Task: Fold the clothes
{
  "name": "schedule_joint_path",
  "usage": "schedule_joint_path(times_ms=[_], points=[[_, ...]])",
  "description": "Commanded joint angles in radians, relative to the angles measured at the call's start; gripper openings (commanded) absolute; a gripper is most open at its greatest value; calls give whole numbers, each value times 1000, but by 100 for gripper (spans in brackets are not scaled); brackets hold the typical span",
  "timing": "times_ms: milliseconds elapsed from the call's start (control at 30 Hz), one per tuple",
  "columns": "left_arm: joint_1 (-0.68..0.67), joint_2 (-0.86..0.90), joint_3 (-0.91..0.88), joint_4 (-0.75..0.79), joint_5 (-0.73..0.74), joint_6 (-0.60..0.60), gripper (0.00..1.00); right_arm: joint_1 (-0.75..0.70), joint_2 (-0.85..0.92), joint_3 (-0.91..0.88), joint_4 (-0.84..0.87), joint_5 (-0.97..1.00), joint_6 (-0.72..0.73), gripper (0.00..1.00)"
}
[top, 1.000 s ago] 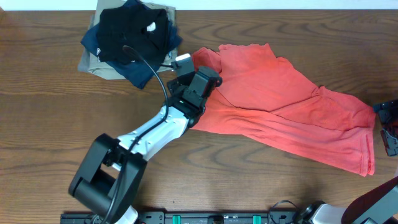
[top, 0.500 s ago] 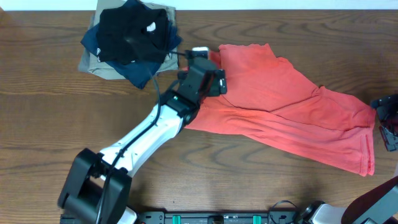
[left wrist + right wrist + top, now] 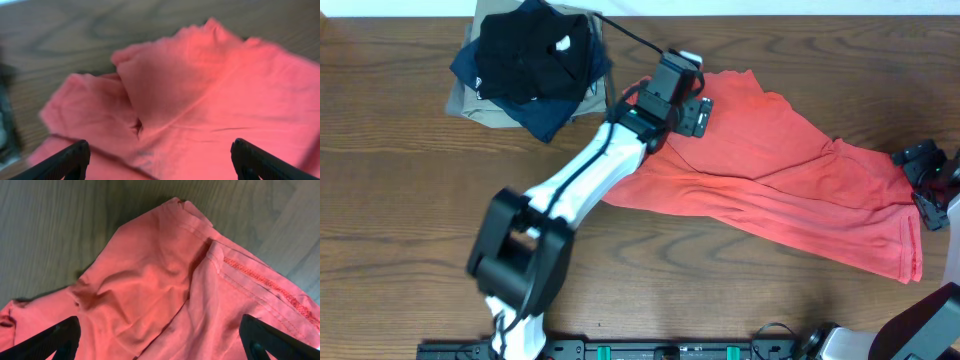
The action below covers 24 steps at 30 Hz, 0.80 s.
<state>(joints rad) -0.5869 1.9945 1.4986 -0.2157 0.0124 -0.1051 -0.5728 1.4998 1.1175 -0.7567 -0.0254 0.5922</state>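
Observation:
A red garment (image 3: 770,170) lies crumpled and spread across the middle and right of the table. My left gripper (image 3: 692,112) is open and empty above its upper left part; the left wrist view shows the red cloth (image 3: 190,100) with a fold between the wide-apart fingers (image 3: 161,159). My right gripper (image 3: 923,180) is open and empty over the garment's right end; the right wrist view shows the stitched hem (image 3: 260,277) and wrinkled cloth between the fingers (image 3: 160,337).
A stack of folded clothes (image 3: 530,60), black on navy on tan, sits at the back left. Bare wood table (image 3: 400,220) lies to the left and front.
My left arm has swung up and to the right, from the garment's left edge to over its upper left part. My right gripper has moved in left over the garment's right end.

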Motion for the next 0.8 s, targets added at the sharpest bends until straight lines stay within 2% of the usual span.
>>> schedule_joint_path(times_ms=[0,200,467,767], points=[[5,77,10,43,6,60,91,8,10,14,-11,-2,-41,99],[5,143,11,110,6,60,89,8,10,14,-28,-2,-59,99],[6,161,11,117,6,60,80,9,10,14,-30,-6,-59,99],[8,183,11,139,6,59,80,11,10,14,-44,-6,-59,99]])
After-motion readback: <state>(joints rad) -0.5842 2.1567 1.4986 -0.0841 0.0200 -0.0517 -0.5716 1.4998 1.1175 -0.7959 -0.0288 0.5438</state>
